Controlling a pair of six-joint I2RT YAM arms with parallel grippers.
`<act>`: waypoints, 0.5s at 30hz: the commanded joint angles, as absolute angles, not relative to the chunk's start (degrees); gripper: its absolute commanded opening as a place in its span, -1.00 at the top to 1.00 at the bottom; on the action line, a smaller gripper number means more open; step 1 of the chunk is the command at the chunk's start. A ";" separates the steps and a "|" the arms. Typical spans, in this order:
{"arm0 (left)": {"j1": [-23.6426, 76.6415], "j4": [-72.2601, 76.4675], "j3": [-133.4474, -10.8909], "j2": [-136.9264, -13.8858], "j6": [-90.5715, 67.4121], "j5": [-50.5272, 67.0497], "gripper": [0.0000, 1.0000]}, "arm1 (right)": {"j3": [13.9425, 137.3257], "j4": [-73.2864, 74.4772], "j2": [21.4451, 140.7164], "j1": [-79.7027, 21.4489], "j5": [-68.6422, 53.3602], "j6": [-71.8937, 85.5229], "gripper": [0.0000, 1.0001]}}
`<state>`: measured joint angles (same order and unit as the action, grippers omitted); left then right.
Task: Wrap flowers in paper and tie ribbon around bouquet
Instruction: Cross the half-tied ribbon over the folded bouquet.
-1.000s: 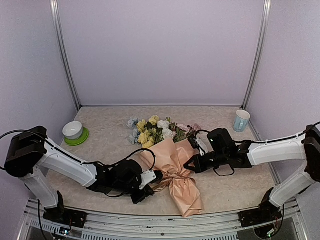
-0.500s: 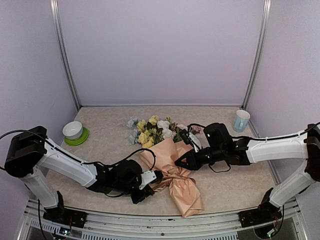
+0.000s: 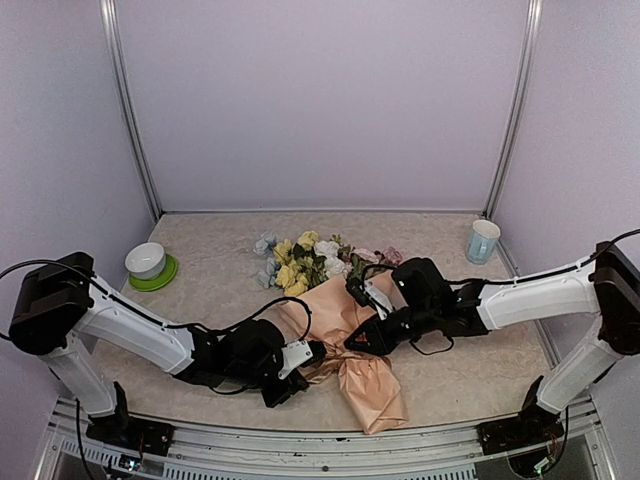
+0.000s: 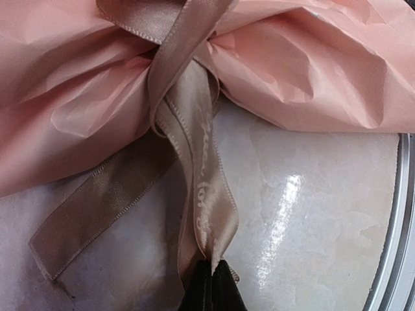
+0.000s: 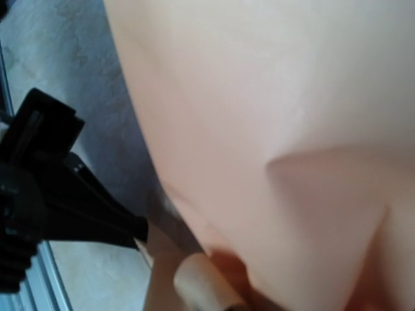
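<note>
Your left arm [image 3: 140,335] lies low across the pale marbled table [image 3: 450,370], with the left gripper [image 4: 211,272] clamped on the tan satin ribbon [image 4: 198,188] tied round the peach-paper bouquet [image 3: 335,305]. Your right gripper [image 3: 365,338] reaches against its waist; it is slightly open.

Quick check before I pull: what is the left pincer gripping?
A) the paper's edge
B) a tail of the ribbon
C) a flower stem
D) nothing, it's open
B: in the left wrist view, one tail of the ribbon runs down from the knot on the paper and ends pinched in the closed tips of the left pincer.
</note>
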<state>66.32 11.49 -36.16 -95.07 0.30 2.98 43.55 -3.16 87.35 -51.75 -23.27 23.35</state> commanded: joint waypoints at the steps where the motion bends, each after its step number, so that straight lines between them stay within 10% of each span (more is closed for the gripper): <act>1: 66.53 11.78 -37.27 -94.46 0.57 3.14 1.00 | 44.93 -2.88 88.55 -52.17 -25.78 22.89 0.69; 15: 66.47 11.54 -36.90 -94.07 1.18 2.90 1.00 | 42.38 -9.71 84.50 -48.92 -23.75 31.25 1.00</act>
